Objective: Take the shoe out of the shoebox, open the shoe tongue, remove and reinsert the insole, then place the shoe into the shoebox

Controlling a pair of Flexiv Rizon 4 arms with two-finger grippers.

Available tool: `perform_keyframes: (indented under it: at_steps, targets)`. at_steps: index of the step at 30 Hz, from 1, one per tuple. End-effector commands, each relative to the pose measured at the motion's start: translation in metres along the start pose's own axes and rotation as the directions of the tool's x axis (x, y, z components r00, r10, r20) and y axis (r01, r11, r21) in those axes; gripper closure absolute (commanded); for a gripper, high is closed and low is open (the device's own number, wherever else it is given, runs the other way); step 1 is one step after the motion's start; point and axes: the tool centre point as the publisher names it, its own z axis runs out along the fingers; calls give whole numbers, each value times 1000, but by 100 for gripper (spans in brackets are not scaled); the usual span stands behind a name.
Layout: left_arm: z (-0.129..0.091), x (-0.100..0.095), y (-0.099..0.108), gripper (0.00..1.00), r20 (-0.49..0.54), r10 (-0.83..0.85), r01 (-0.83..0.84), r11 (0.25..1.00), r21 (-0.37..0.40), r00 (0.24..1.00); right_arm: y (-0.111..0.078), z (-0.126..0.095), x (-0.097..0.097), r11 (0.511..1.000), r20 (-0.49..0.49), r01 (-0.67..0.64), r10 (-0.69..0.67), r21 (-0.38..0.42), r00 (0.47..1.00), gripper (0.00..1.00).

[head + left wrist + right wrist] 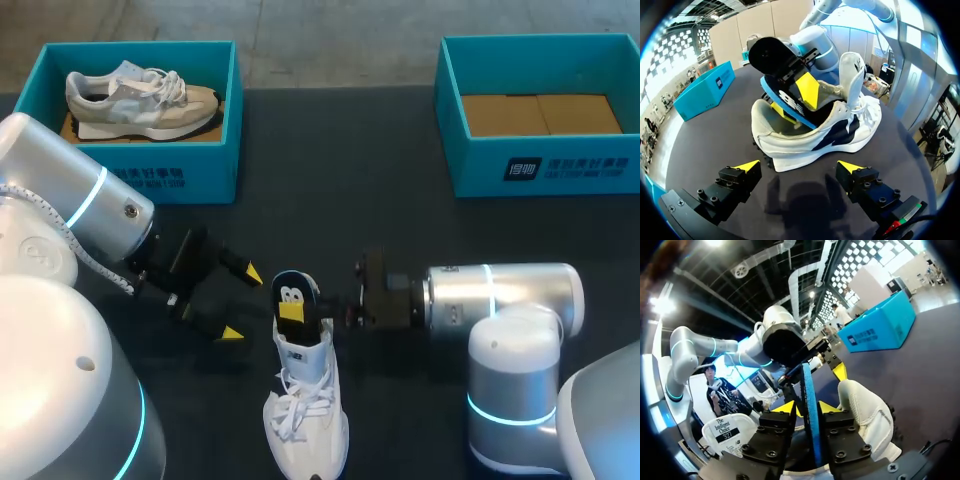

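Note:
A white shoe (305, 405) stands on the dark table near its front edge, toe toward me, tongue pulled up. Its black-and-blue insole (292, 295) sticks up out of the heel. My right gripper (325, 312) comes in from the right and is shut on the insole. In the right wrist view the insole's blue edge (809, 415) runs between the two fingers, with the white shoe (865, 420) beside them. My left gripper (240, 305) hangs open just left of the heel. In the left wrist view the shoe (815, 132) and raised insole (782, 82) lie ahead of the left gripper (799, 166).
A teal shoebox (160, 170) at the back left holds a grey and beige shoe (140, 95). A second teal shoebox (545, 165) at the back right shows only its cardboard floor. The same kind of box (705, 92) appears beyond the shoe.

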Motion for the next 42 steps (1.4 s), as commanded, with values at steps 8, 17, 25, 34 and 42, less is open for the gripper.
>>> perform_keyframes:
  at_steps: [8, 17, 25, 34, 42]
  targets:
    - [0, 1, -1, 0, 1, 0, 0, 1000, -3, 1000, 5, 3, -6, 1000, 18, -22, 23, -5, 1000, 100]
    - [0, 1, -1, 0, 1, 0, 0, 1000, -3, 1000, 2, 3, -14, 999, 57, -53, 53, -1, 997, 100]
    - [0, 1, -1, 0, 1, 0, 0, 1000, -3, 1000, -9, 2, -16, 995, 74, -94, 93, 14, 993, 100]
    - [0, 1, -1, 0, 1, 0, 0, 1000, -3, 1000, -24, -1, -12, 990, 91, -134, 131, 33, 987, 100]
    - [0, 1, -1, 0, 1, 0, 0, 1000, -3, 1000, -34, -3, -9, 984, 102, -169, 162, 59, 981, 100]
